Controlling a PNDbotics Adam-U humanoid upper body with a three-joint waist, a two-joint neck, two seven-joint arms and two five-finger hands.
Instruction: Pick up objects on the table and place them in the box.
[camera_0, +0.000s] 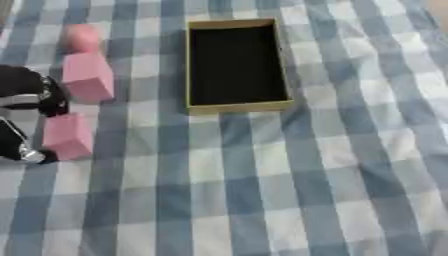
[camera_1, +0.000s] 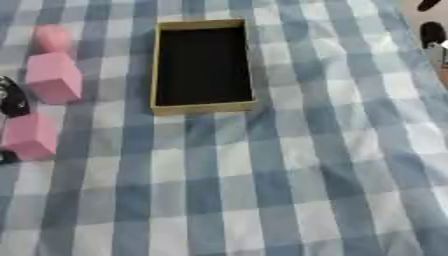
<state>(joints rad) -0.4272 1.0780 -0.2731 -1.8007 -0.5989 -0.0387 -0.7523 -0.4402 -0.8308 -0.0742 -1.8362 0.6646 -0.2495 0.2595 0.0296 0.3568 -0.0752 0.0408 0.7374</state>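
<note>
L eye: left robot hand at left edge, touching the near pink block; grip state can't tell. Box empty mid-desk. R eye: far pink block, pink round thing left of box.

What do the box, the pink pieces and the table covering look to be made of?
The box looks like cardboard: thin tan walls, matte black inside. The two pink blocks and the rounded pink piece have flat, even colour with no shine, perhaps foam or painted wood; I cannot tell which. The covering is a blue-and-white checked cloth, soft-looking and matte.
</note>
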